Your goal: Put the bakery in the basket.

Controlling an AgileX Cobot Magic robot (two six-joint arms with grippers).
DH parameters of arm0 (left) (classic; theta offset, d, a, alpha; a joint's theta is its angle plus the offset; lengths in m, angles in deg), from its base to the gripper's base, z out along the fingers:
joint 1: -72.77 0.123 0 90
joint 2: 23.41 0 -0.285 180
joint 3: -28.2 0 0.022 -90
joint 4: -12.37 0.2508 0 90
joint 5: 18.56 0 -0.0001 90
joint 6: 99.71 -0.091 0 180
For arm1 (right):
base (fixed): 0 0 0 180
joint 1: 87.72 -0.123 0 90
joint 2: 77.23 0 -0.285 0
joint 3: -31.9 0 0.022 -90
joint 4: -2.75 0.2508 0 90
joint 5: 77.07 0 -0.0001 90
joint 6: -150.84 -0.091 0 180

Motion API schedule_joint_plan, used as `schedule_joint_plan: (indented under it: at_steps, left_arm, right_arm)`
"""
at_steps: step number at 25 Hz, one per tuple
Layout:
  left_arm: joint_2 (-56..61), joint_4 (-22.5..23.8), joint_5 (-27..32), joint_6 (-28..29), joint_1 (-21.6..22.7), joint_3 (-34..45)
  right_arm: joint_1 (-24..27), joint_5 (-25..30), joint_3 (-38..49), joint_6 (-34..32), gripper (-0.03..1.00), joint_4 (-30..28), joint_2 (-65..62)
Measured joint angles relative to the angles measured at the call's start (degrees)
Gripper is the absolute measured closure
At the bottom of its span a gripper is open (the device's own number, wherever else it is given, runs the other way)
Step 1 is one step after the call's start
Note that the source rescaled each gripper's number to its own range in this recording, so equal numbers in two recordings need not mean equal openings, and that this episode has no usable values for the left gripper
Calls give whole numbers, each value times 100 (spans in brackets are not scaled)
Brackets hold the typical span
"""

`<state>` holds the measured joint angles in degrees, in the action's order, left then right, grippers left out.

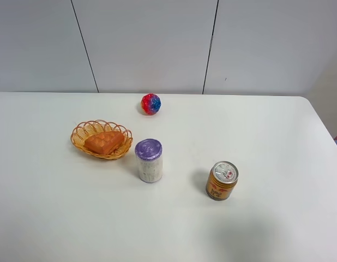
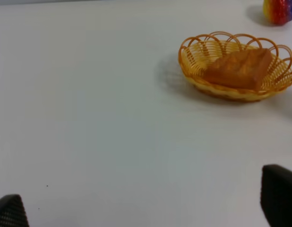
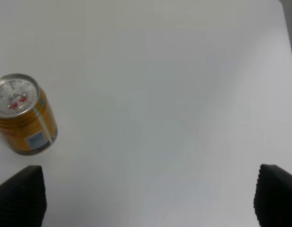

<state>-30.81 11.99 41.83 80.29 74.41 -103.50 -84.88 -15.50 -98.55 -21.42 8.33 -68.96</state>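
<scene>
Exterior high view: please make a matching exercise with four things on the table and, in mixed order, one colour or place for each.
Things:
1. bakery
2. ball
3. gold can
4. white can

Descriptions:
A. purple lid
B. lies inside the basket
C. red and blue, nearest the wall
D. silver top, farthest right

Pairs: 1-B, 2-C, 3-D, 4-A
</scene>
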Motion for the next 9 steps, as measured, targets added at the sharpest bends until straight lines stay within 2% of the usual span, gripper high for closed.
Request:
schedule_joint_plan:
  at_steps: [9]
  left_arm:
    - [0,0,0,0,0,0]
  right_arm:
    - [0,-35,18,-419,38,-331,-61]
